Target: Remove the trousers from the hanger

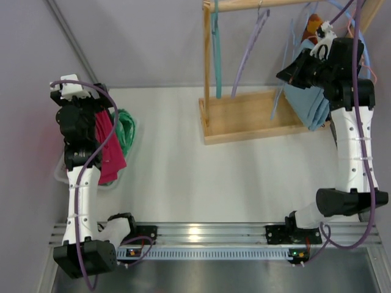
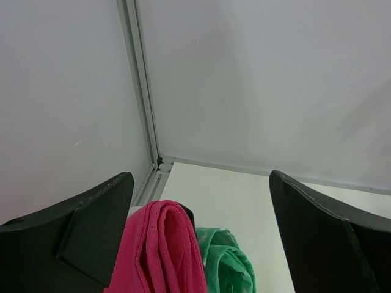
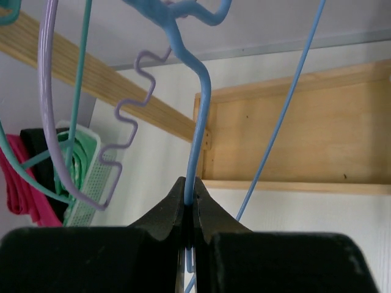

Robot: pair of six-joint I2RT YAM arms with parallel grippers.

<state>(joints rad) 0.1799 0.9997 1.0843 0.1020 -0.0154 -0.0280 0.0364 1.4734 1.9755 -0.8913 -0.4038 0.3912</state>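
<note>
The right end effector (image 3: pixel 189 186) is pinching its jaws shut on the wire of a blue hanger (image 3: pixel 203 122) at the wooden rack (image 1: pixel 244 125); the light blue trousers (image 1: pixel 308 101) are hanging at the rack's right end, just beside that arm; the left end effector (image 2: pixel 200 176) is hovering wide apart, holding nothing, above the magenta pink trousers (image 2: pixel 165 244) and mint-green trousers (image 2: pixel 229 268), which are lying in a white basket (image 3: pixel 91 174) at the left of the table (image 1: pixel 183 171).

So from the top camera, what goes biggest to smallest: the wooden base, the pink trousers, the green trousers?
1. wooden base
2. pink trousers
3. green trousers, partly hidden by the pink pair
</note>
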